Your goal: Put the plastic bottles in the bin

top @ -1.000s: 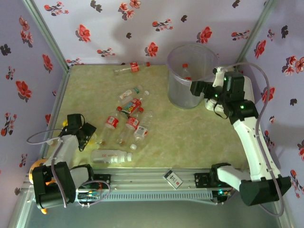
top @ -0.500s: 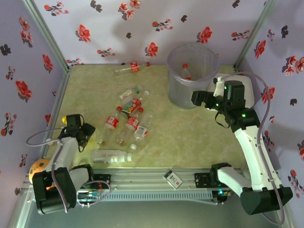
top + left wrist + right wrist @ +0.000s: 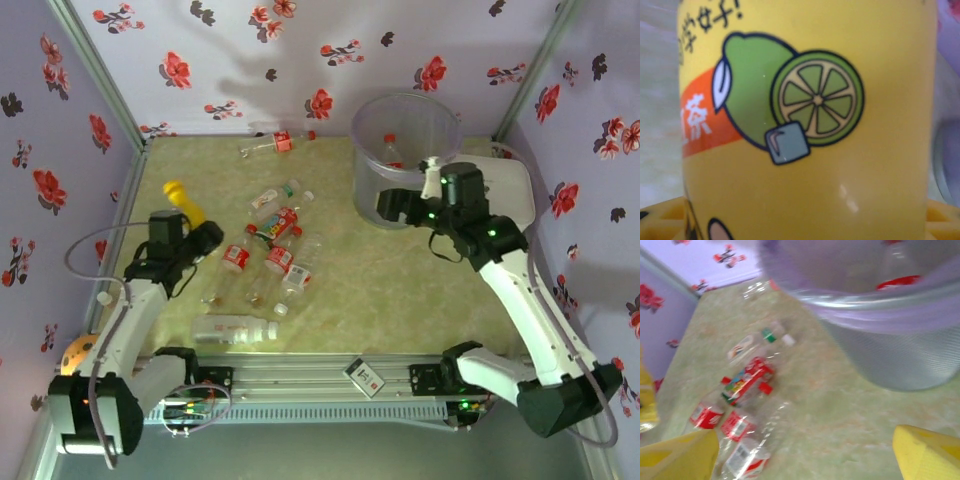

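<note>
Several clear plastic bottles (image 3: pixel 265 245) with red labels lie in a cluster left of the table's middle, seen again in the right wrist view (image 3: pixel 745 385). A larger one (image 3: pixel 235 327) lies near the front, and another (image 3: pixel 268 145) by the back wall. The bin (image 3: pixel 372 195) stands at the back right with a red-capped bottle (image 3: pixel 390 140) inside. My left gripper (image 3: pixel 200 238) is shut on a yellow object with a lemon picture (image 3: pixel 805 150), lifted off the table left of the cluster. My right gripper (image 3: pixel 388 205) hangs open in front of the bin (image 3: pixel 900 355), with nothing between its fingers.
A flat white lid-like piece (image 3: pixel 512 185) lies right of the bin, behind the right arm. A small card (image 3: pixel 365 375) rests on the front rail. An orange-yellow ball (image 3: pixel 75 355) sits at the near left. Flowered walls close in three sides.
My left arm has lifted the yellow object and carried it away from the near left edge, toward the cluster. My right gripper has swung left from the bin's right side to its front.
</note>
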Robot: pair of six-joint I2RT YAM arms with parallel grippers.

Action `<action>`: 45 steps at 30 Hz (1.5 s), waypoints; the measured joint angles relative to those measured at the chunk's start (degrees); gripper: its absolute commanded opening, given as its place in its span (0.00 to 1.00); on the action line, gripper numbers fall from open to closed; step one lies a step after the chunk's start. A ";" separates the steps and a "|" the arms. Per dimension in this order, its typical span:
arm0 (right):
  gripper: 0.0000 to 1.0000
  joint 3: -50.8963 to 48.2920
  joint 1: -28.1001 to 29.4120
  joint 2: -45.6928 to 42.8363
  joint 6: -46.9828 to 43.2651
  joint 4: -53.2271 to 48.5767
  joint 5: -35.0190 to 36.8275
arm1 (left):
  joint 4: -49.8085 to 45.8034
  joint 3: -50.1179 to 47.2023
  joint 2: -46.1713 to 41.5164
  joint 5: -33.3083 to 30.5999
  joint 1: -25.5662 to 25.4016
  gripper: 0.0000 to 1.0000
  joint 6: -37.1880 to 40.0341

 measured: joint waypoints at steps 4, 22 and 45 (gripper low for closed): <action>0.81 1.68 6.03 4.66 2.80 6.36 -0.02 | 4.83 2.10 2.86 1.75 -8.79 0.00 3.13; 0.82 5.73 15.89 26.36 16.24 25.05 -4.26 | 22.69 2.36 10.97 15.78 -20.76 0.00 14.51; 0.60 6.47 15.72 32.83 24.24 35.82 -11.10 | 28.00 1.66 12.04 17.29 -22.34 0.00 15.28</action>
